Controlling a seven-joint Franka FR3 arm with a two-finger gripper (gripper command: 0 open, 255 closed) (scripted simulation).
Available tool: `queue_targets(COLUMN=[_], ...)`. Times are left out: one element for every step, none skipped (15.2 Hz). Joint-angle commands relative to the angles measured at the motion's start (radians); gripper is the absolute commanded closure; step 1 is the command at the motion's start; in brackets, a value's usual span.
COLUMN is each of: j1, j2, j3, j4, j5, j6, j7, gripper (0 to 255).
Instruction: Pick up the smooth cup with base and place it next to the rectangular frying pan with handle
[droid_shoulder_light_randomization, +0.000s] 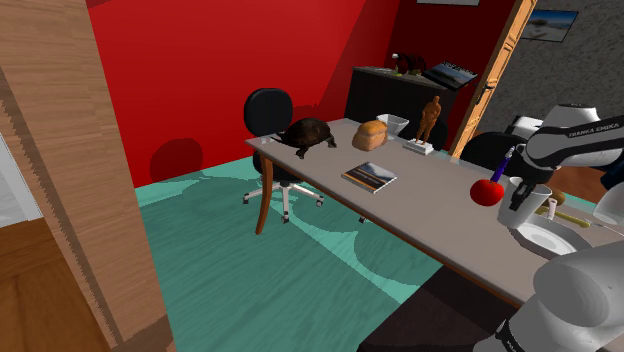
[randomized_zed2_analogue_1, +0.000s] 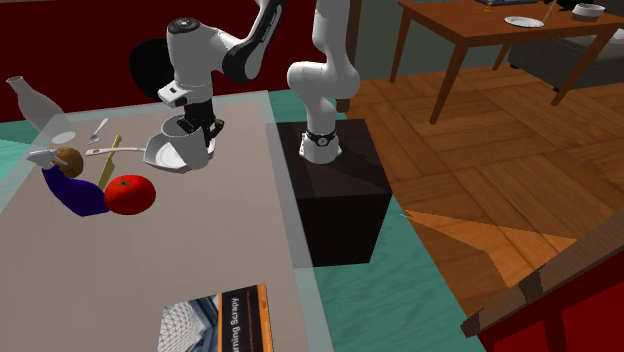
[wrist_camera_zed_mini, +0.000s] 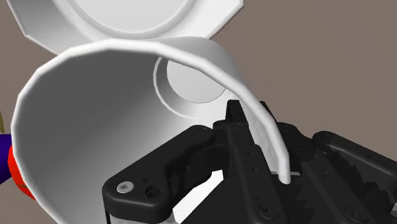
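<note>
A plain white cup (wrist_camera_zed_mini: 95, 127) with a round base is clasped by its wall between my black fingers; my gripper (wrist_camera_zed_mini: 259, 137) is shut on it. In the shoulder view the cup (droid_shoulder_light_randomization: 538, 197) hangs under the gripper (droid_shoulder_light_randomization: 519, 205) near the table's right end, beside a white plate (droid_shoulder_light_randomization: 548, 238). The second exterior view has the gripper (randomized_zed2_analogue_1: 195, 130) and cup (randomized_zed2_analogue_1: 176, 129) just over that plate (randomized_zed2_analogue_1: 168, 156). A white rectangular container (droid_shoulder_light_randomization: 393, 124), perhaps the pan, stands at the far end by the bread.
Close to the cup lie a red apple (droid_shoulder_light_randomization: 487, 191), a purple object (randomized_zed2_analogue_1: 78, 195), a spoon (randomized_zed2_analogue_1: 97, 128) and a bottle (randomized_zed2_analogue_1: 30, 100). Farther along the table (droid_shoulder_light_randomization: 430, 205) are a book (droid_shoulder_light_randomization: 369, 176), bread (droid_shoulder_light_randomization: 370, 135), a figurine (droid_shoulder_light_randomization: 430, 120) and a dark turtle (droid_shoulder_light_randomization: 308, 135).
</note>
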Motion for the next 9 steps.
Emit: queue_targets(j1=[-0.002, -0.002, -0.002, -0.003, -0.003, -0.004, -0.003, -0.003, -0.004], j2=[0.008, 0.008, 0.008, 0.008, 0.008, 0.006, 0.01, 0.009, 0.008], j3=[-0.006, -0.006, -0.005, -0.005, -0.005, -0.005, -0.007, -0.007, -0.008], j4=[-0.003, -0.003, -0.003, -0.003, -0.003, -0.003, -0.001, -0.002, -0.003], j5=[-0.001, -0.001, 0.0, 0.0, 0.0, -0.001, 0.001, 0.0, -0.001], j6=[0.003, 0.003, 0.003, 0.003, 0.003, 0.002, 0.003, 0.004, 0.005], j7=[-0.001, -0.001, -0.002, -0.002, -0.002, -0.002, -0.004, -0.004, -0.005], gripper=[255, 255, 255, 255, 255, 0, 0, 0, 0])
